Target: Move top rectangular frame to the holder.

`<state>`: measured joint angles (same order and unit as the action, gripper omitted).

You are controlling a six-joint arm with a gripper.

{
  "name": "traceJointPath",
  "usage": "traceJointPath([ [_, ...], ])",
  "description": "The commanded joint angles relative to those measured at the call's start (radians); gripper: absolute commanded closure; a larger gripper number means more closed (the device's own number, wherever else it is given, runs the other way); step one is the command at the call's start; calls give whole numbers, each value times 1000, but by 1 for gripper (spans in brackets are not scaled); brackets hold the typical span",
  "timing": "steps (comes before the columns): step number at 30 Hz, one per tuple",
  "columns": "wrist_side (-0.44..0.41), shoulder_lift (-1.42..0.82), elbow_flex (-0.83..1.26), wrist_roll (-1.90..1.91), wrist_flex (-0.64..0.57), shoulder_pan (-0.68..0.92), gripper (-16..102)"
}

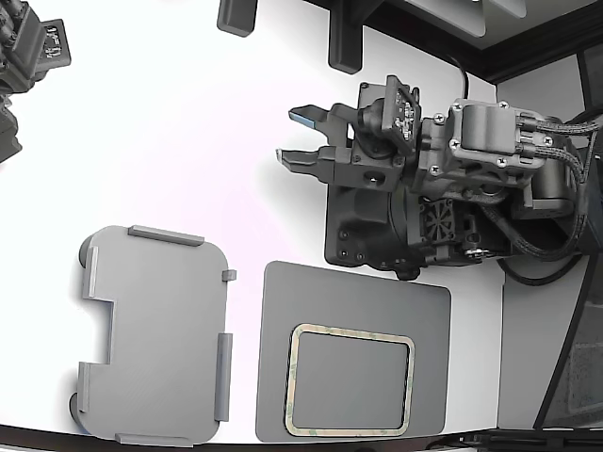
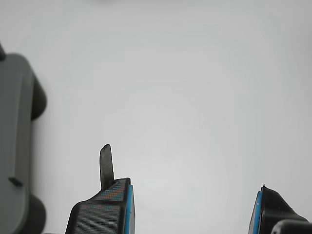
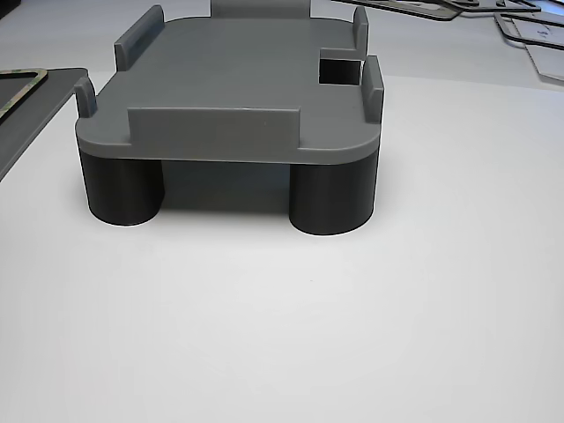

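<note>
Bright even overhead light, my exterior view's white table (image 1: 188,141) blown out, soft shadow beneath the holder (image 3: 238,88), wrist view slightly hazy.

Several frames (image 1: 350,380), one holder (image 1: 155,334), one mat (image 1: 429,311).

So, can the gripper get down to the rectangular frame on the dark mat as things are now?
Probably yes. The gripper, fingers apart and empty, is above bare table, and the rectangular frame lies uncovered on the dark mat with nothing between them.
</note>
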<state>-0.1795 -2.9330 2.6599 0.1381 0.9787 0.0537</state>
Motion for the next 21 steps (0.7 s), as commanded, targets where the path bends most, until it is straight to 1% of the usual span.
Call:
traceJointPath([
  [1,0,-23,-21,-2,-5,-11,-14],
  [21,11,-23,-21,-9,-6,-11,-14],
])
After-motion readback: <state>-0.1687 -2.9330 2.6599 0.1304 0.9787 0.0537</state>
